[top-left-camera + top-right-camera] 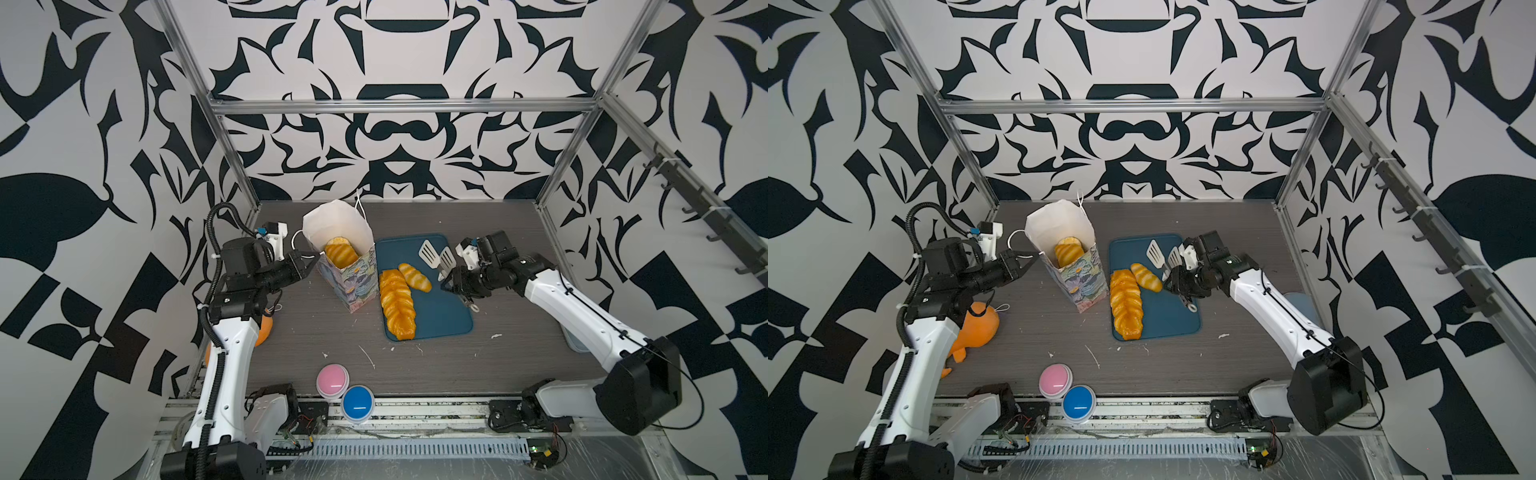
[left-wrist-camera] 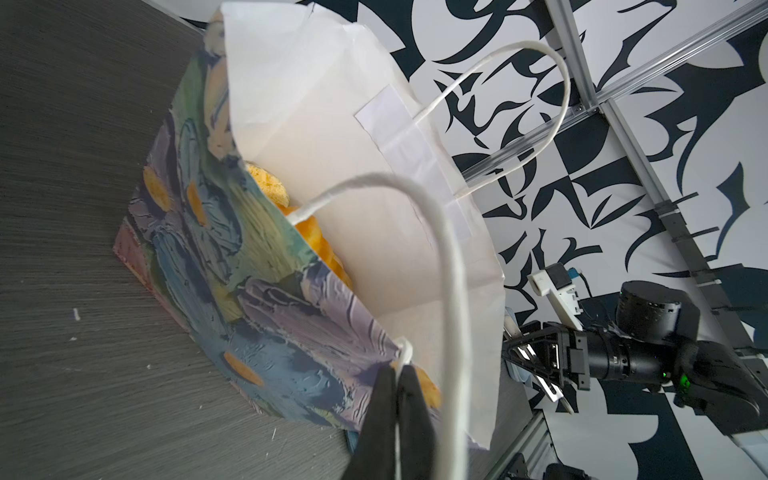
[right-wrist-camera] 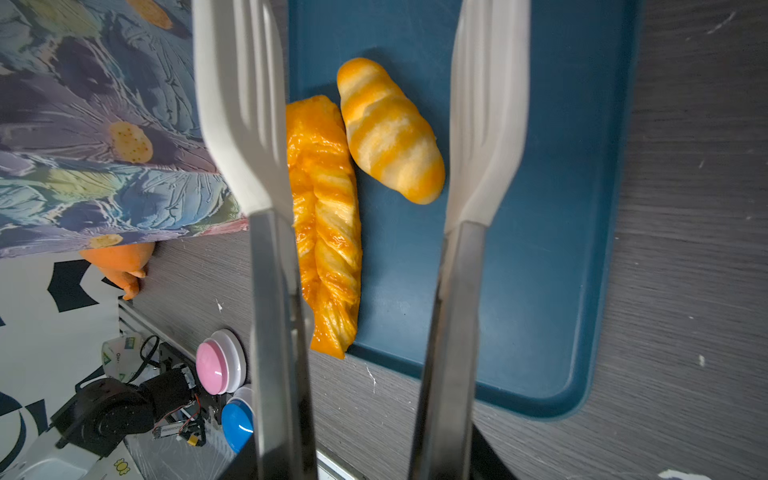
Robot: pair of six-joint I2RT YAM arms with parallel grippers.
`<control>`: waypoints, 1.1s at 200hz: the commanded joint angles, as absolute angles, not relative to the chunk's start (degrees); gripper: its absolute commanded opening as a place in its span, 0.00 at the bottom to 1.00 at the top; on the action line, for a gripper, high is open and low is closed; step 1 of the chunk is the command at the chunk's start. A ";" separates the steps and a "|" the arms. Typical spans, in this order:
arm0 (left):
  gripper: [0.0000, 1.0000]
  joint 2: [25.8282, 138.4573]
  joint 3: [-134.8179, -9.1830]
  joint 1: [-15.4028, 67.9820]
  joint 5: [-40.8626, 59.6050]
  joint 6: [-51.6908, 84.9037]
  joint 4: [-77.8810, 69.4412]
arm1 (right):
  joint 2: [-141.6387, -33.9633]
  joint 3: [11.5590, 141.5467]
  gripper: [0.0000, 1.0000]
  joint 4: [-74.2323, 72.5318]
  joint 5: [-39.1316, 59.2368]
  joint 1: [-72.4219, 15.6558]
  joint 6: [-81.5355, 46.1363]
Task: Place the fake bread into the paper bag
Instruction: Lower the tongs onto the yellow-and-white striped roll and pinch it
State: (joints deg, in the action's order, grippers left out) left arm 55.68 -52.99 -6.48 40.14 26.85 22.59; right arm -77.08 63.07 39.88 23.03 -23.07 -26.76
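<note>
The left wrist view shows the left gripper (image 2: pixel 398 374) pinching the paper bag (image 2: pixel 266 266) at its rim. The right gripper (image 1: pixel 455 286) squeezes tongs (image 3: pixel 457 291), tips apart. A shiny striped roll (image 3: pixel 388 133) and a braided loaf (image 3: pixel 328 216) lie touching on the blue tray (image 3: pixel 540 270). More bread (image 1: pixel 340 254) sits inside the bag.

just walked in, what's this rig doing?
Bagging toy bread. Left jaws are pinched shut on the bag rim beside a handle, holding it upright and open. Right jaws grip tongs, tips spread above the tray near the roll. Some bread is already in the bag. The roll and a braided loaf are left on the tray.
</note>
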 commanded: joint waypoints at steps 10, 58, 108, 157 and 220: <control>0.00 55.46 -52.91 -6.75 41.14 27.00 22.98 | -77.85 62.21 0.51 40.62 21.88 -22.94 -24.59; 0.00 55.41 -52.82 -6.67 41.15 27.15 22.77 | -79.16 61.43 0.52 40.84 22.33 -23.49 -23.65; 0.00 55.31 -52.81 -6.68 41.18 27.07 22.77 | -81.75 62.70 0.52 41.48 19.96 -26.28 -22.76; 0.00 55.27 -52.69 -6.69 41.29 27.08 22.94 | -83.97 64.11 0.52 42.10 17.76 -28.33 -21.51; 0.00 55.39 -52.80 -6.69 41.31 27.10 23.00 | -86.70 66.59 0.52 42.91 13.70 -30.78 -20.09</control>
